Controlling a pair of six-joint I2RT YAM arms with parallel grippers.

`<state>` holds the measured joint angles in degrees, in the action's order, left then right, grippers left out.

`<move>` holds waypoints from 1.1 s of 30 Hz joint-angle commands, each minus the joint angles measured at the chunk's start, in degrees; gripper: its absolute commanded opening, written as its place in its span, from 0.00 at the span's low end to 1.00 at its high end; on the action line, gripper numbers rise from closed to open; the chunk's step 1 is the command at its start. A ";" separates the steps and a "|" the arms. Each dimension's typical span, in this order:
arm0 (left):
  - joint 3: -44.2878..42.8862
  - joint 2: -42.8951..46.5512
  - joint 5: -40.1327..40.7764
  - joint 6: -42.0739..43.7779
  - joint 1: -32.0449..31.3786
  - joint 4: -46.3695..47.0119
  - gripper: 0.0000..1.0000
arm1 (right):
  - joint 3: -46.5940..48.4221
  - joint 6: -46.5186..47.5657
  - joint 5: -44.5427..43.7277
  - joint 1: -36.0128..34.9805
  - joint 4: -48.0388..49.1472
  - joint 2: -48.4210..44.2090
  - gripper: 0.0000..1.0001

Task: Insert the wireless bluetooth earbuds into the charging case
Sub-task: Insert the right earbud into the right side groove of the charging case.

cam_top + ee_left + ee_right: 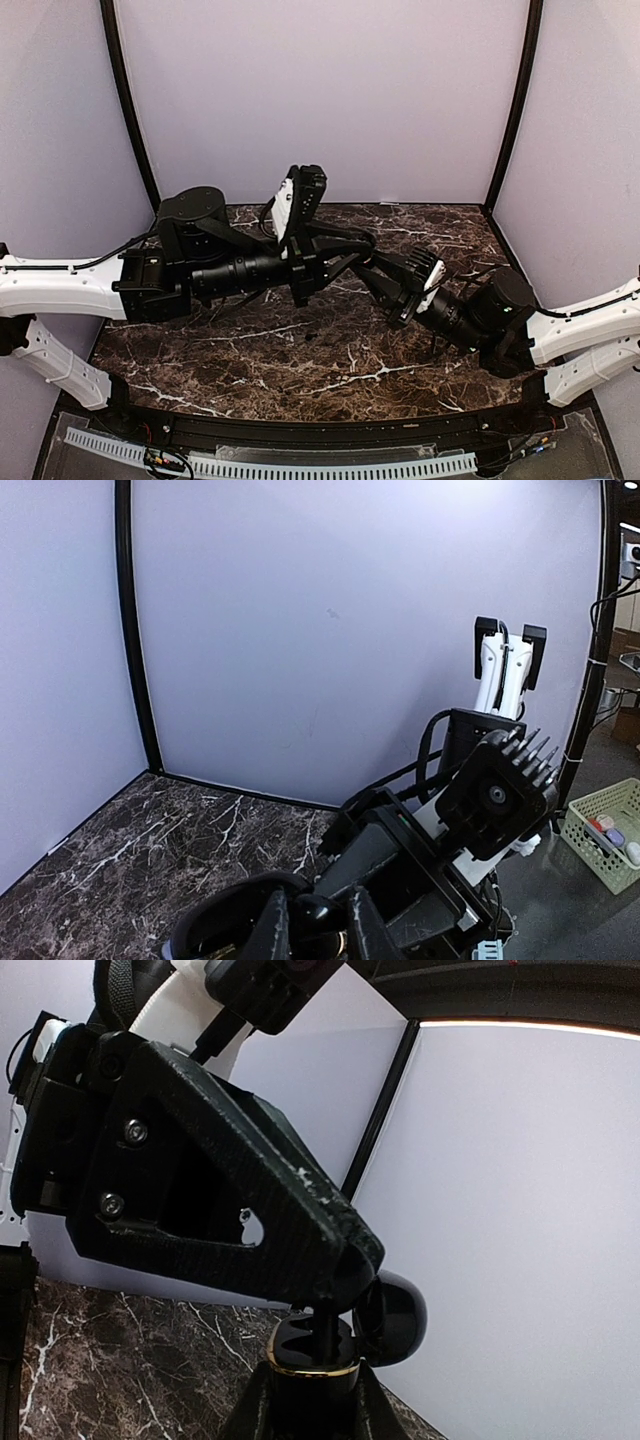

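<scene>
My right gripper (pixel 388 278) (pixel 310 1405) is shut on the black charging case (pixel 310 1360), held upright above the table with its gold rim showing and its domed lid (pixel 392 1320) open. My left gripper (pixel 358 243) (pixel 335 1295) reaches in from the left. Its fingertips sit right over the case's opening, nearly closed on a small dark earbud (pixel 322 1332) that dips into the case. In the left wrist view the left gripper (pixel 318 928) has a dark glossy rounded shape (pixel 312 912) between its fingers. No pale purple earbuds are in view.
The dark marble table (pixel 300 350) lies below both grippers, closed in by pale walls with black corner posts. The right arm's wrist camera block (pixel 495 795) is close in front of the left gripper. A green basket (pixel 610 830) stands beyond the table on the right.
</scene>
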<state>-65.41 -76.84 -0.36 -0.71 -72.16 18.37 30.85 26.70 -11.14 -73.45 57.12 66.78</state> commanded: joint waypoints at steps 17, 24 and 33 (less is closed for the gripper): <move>-2.27 -1.56 2.09 2.01 0.22 -5.02 0.09 | 1.53 -0.98 0.93 0.00 1.93 -2.08 0.00; -2.75 -1.07 2.54 2.50 0.18 -5.43 0.16 | 1.18 -1.75 2.15 -0.01 2.14 -1.88 0.00; -3.13 -0.60 2.89 2.92 0.18 -5.68 0.25 | 0.93 -3.29 2.16 0.00 2.75 -1.49 0.00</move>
<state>-67.33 -77.76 0.93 1.54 -72.23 14.61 30.85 24.73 -11.05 -73.34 55.55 66.15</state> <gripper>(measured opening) 0.240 0.186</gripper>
